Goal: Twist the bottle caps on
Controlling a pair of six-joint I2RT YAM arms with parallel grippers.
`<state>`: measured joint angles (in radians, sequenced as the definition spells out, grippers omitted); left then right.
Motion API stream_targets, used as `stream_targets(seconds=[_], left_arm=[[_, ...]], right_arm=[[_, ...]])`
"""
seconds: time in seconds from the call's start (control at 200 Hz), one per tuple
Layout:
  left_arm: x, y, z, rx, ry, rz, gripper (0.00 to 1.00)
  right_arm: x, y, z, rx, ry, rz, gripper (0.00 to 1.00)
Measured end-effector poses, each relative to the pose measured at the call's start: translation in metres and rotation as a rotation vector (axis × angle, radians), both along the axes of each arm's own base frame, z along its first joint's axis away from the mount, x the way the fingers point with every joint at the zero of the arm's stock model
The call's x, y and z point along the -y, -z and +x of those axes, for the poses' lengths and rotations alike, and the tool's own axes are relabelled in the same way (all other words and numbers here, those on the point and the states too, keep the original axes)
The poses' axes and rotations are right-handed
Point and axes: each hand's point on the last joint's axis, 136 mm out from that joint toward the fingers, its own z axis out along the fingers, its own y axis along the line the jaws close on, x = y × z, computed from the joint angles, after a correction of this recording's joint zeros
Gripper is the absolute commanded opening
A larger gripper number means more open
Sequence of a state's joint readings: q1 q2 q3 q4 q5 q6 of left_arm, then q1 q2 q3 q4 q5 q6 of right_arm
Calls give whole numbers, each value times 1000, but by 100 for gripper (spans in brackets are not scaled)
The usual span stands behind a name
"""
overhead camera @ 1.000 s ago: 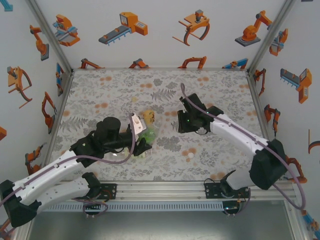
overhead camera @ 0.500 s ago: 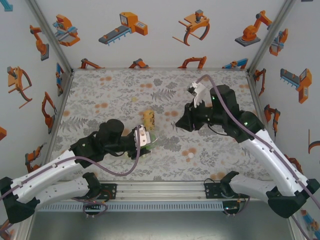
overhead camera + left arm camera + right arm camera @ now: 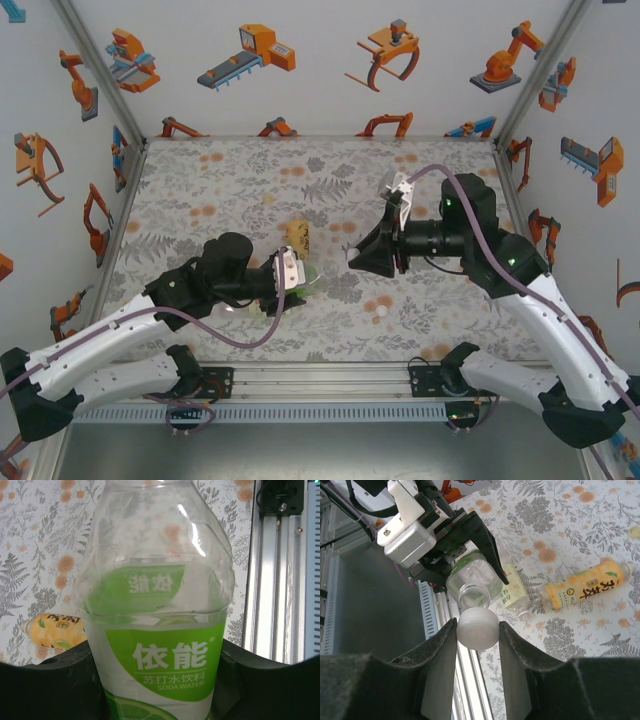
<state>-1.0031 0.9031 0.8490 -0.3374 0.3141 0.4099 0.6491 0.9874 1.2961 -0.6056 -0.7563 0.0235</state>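
The uncapped green-label bottle [image 3: 160, 630] sits tilted in the left hand [image 3: 296, 283], which is clamped around its body. The right hand [image 3: 358, 256], barely open, pinches a white cap [image 3: 478, 628] a little short of that bottle's mouth. Beyond the bottle, a yellow bottle [image 3: 585, 587] and a pale-label bottle [image 3: 514, 591] lie on the bench [image 3: 200, 180].

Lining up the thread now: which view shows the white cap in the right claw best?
Right wrist: the white cap sits pinched in the right claw, a little short of the open mouth of the green-label bottle. From the top, it shows small at the claw's fingertips. Left wrist shows the bottle's shoulder, its mouth cropped off.
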Motion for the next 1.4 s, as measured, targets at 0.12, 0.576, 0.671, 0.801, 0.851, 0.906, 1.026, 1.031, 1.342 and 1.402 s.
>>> stream_targets(seconds=[0.12, 0.576, 0.671, 0.801, 0.851, 0.906, 1.026, 1.031, 1.342, 1.402], left_arm=[[2, -2, -1, -3, 7, -11, 0], [8, -2, -6, -22, 43, -14, 0], [8, -3, -6, -23, 46, -14, 0], [7, -1, -7, -30, 48, -7, 0], [7, -1, -7, -32, 49, -6, 0], [7, 0, -8, -34, 51, -4, 0], [6, 1, -9, -38, 53, 2, 0], [6, 2, -9, -39, 53, 2, 0], [5, 2, -8, -38, 48, 5, 0], [5, 1, -8, -35, 48, 1, 0]], right_arm=[[-2, 2, -5, 33, -37, -10, 9], [-19, 16, -9, 46, -126, -43, 8], [-24, 19, -9, 45, -145, -54, 7], [-27, 21, -11, 49, -160, -69, 7], [-28, 20, -11, 52, -164, -70, 6], [-29, 20, -12, 57, -169, -73, 5], [-31, 21, -14, 61, -182, -82, 3], [-31, 21, -14, 61, -183, -83, 3], [-35, 25, -20, 57, -212, -98, 0], [-35, 25, -20, 58, -215, -101, 0]])
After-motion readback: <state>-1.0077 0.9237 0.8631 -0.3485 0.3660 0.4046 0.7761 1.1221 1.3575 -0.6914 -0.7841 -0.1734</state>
